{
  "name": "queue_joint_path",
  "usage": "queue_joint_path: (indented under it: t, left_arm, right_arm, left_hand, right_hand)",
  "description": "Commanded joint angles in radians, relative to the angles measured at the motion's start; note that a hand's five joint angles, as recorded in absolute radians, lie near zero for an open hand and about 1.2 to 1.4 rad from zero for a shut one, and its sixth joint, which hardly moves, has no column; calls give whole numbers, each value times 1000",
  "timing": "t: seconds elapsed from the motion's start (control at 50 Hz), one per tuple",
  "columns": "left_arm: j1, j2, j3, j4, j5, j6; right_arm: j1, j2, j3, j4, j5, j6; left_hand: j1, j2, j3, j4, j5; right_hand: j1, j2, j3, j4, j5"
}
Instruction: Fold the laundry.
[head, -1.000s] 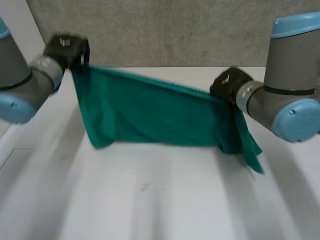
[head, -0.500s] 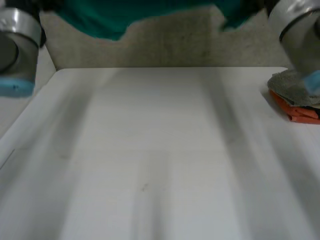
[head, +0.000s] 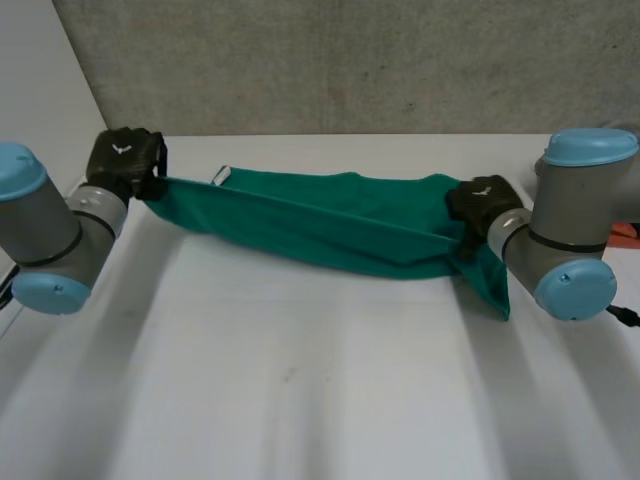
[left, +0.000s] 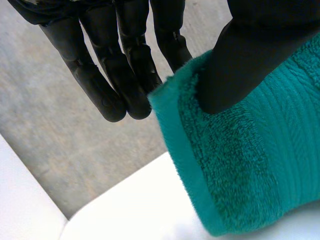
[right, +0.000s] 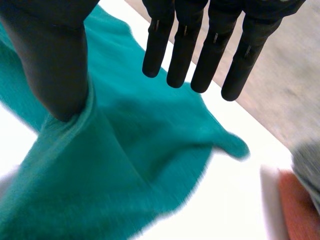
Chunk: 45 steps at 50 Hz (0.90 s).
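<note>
The towel (head: 330, 225) is green terry cloth with a looped, nubbly pile and a flatter ribbed band along its hem. Under the towel, the bench (head: 300, 390) is white, smooth and matt. Behind the towel, the wall (head: 350, 60) is grey, rough and grainy. The fingers (left: 107, 85) of the left hand (head: 125, 160) look like black plastic with a dull sheen. The arms' caps (head: 590, 148) are smooth light-blue.

The towel (head: 330, 225) is stretching along the worktop's (head: 300, 400) far edge, from the left hand (head: 125, 160) at the far-left corner to the right hand (head: 482, 200) near the right edge, where other cloths (right: 300, 197) are lying.
</note>
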<state>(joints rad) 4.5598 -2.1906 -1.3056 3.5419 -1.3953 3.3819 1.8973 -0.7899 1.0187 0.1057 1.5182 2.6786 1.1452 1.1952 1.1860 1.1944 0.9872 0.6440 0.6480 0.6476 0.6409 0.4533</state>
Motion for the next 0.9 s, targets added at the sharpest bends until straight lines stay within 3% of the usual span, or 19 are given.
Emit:
queue_joint_path:
  t: [0.02, 0.22, 0.26, 0.28, 0.36, 0.44, 0.54, 0.6, 0.68, 0.78, 0.9]
  left_arm:
    - [16, 69, -18, -27, -1, 2]
    - [30, 109, -73, -51, 16, 28]
    - [33, 123, -92, -78, 22, 50]
    - [34, 130, -98, -92, 24, 59]
    - [44, 173, -145, -199, 39, 108]
    - [70, 245, -217, -363, 48, 233]
    - [142, 328, -302, -570, 58, 422]
    - [188, 370, -365, -751, 94, 594]
    - [209, 376, -386, -876, 133, 721]
    - [167, 359, -318, -807, 150, 671]
    - [84, 244, -157, -680, 76, 482]
  right_arm:
    - [-58, -26, 24, 54, 135, 194]
    - [-121, -83, 70, 207, 47, 245]
    - [-132, -106, 83, 235, 8, 221]
    - [-136, -114, 87, 241, -9, 204]
    - [-152, -155, 116, 302, -102, 34]
    - [-174, -227, 187, 449, -158, -251]
    - [-217, -291, 270, 640, -124, -554]
    - [-266, -336, 326, 727, -93, -766]
    - [-277, -351, 337, 677, -95, -789]
    - [-258, -324, 314, 562, -118, -709]
    - [-215, -264, 262, 393, -158, -632]
  left_hand:
    - [251, 201, 210, 202, 235]
    - [251, 201, 210, 202, 235]
    - [251, 201, 210, 202, 235]
    - [251, 201, 210, 202, 235]
    - [251, 201, 210, 202, 235]
    - [251, 201, 210, 202, 235]
    - [251, 201, 210, 202, 235]
    - [251, 201, 210, 202, 235]
    - [251, 201, 210, 202, 235]
    - [251, 201, 210, 202, 235]
    - [251, 201, 210, 202, 235]
  right_hand:
    - [21, 17, 17, 24, 37]
    - [211, 207, 208, 214, 227]
    - [653, 649, 649, 656, 669]
    - [751, 747, 748, 754, 767]
    - [752, 748, 749, 755, 768]
    - [752, 748, 749, 755, 768]
    - [752, 748, 749, 755, 768]
    - [752, 748, 749, 755, 768]
    - [752, 748, 749, 755, 768]
    - [752, 748, 749, 755, 768]
    - [752, 748, 749, 755, 768]
